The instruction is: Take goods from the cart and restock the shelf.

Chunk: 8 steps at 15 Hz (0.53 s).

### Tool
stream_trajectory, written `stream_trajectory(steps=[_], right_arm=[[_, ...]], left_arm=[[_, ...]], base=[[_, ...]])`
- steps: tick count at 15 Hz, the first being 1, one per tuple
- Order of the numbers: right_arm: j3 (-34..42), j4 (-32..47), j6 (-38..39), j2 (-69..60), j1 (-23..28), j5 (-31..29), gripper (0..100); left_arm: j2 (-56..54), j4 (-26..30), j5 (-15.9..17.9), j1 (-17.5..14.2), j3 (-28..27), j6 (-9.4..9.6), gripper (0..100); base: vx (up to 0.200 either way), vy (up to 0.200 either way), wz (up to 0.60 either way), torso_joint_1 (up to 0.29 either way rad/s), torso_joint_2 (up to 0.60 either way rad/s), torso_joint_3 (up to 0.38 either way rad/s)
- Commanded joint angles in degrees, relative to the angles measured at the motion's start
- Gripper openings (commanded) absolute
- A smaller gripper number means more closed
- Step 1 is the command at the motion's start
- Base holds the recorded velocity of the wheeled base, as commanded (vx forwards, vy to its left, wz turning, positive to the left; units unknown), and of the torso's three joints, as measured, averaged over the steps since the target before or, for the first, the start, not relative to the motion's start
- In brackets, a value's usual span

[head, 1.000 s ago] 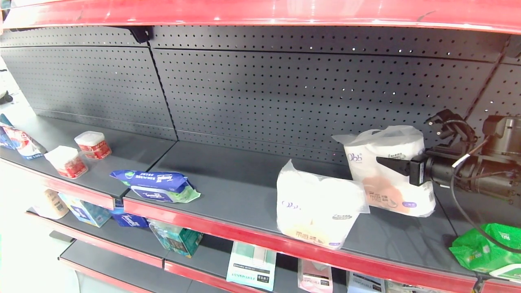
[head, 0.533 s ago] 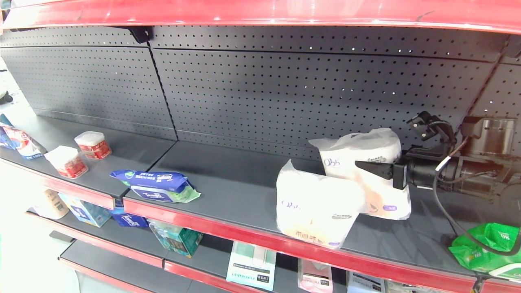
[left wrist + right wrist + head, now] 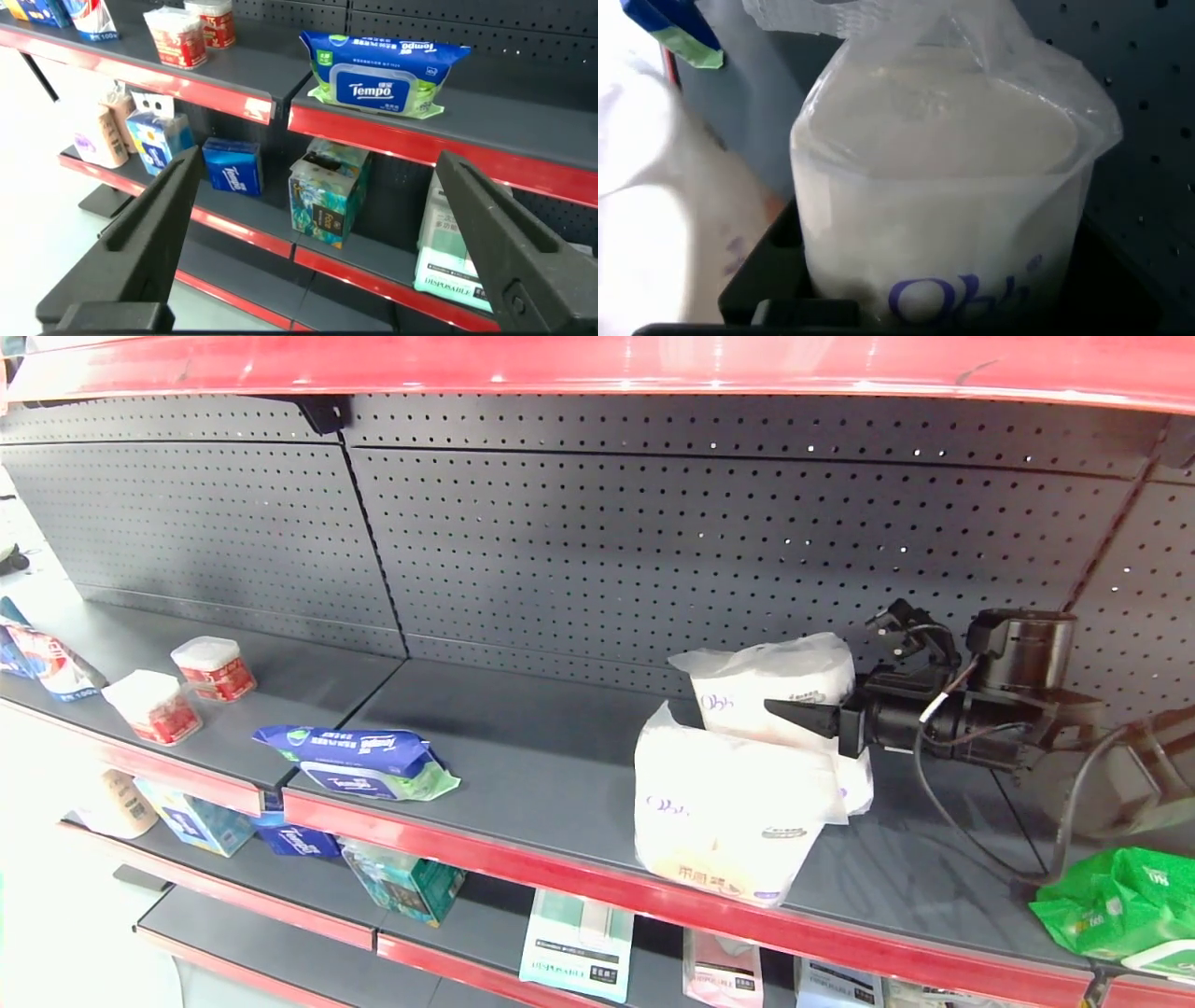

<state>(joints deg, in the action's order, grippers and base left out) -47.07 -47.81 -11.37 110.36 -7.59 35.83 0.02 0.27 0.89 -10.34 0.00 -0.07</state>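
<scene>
Tool of right arm (image 3: 805,714) level, clamped on tissue pack (image 3: 761,677); left tool (image 3: 318,163) apart.

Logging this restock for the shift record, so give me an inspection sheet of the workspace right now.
Surface: grey shelf with a red front edge.
Job's things: tissue pack in the right gripper, just behind a second tissue pack at the shelf front.
Clutter: blue wipes pack, two small tubs, green pack at far right.
Grippers: right gripper shut on tissue pack; left gripper open, facing the lower shelves.
Cables: black cable loops from the right arm onto the shelf.
Surroundings: perforated back panel; boxed goods on lower shelves.
</scene>
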Motion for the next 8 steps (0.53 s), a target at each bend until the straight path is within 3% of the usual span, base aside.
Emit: stream_trajectory(steps=[1,5,8], right_arm=[[-3.82,-1.67,-0.32,7.06,-0.49,0.82,0],[-6.55,-1.76,-3.57,11.1,0.04,4.51,0],[-7.6,-1.32,-7.61,12.42,3.82,12.86,0]], left_arm=[[-0.02,0.0,-0.01,-0.03,0.0,-0.01,100],[-0.02,0.08,-0.01,-0.03,0.0,-0.01,100],[-0.02,0.0,-0.01,-0.03,0.0,-0.01,100]], base=[[0.0,0.0,0.0,0.0,0.0,0.0],[0.0,0.0,0.0,0.0,0.0,0.0],[0.0,0.0,0.0,0.0,0.0,0.0]])
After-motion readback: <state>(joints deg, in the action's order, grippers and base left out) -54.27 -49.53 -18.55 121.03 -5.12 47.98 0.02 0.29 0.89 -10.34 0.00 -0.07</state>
